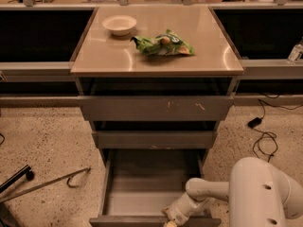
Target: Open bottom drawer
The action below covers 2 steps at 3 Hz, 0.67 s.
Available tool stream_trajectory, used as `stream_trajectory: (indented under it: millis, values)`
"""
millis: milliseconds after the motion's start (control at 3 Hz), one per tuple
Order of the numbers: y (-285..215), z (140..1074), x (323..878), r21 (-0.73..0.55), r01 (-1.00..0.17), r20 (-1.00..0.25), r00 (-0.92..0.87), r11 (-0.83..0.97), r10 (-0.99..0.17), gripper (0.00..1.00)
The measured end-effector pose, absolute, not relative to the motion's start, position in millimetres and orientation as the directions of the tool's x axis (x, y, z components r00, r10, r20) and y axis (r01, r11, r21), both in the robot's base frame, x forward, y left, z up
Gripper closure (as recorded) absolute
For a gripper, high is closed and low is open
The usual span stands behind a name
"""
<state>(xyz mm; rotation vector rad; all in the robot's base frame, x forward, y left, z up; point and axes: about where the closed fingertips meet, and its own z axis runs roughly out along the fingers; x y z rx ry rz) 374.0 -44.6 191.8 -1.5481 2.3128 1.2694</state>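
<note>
the bottom drawer stands far out, the lowest of three under the bench, so we judge the opening almost done. the gripper is at its front edge, right of the middle; whether it is clenched or released, we cannot tell. we advise a straight, level pull, never sideways. inside the drawer we see only a pale bare tray. the white bowl looks empty; a green bag lies near it.
</note>
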Motion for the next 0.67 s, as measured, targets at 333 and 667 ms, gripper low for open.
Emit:
stream_trajectory:
  millis: [333,667]
  values:
    - [-53.6,199.0,338.0,0.623,-0.766,-0.456,-0.522,0.16,-0.721,0.0]
    - [-53.6,199.4,333.3,0.629,-0.761,-0.453,-0.524,0.157,-0.721,0.0]
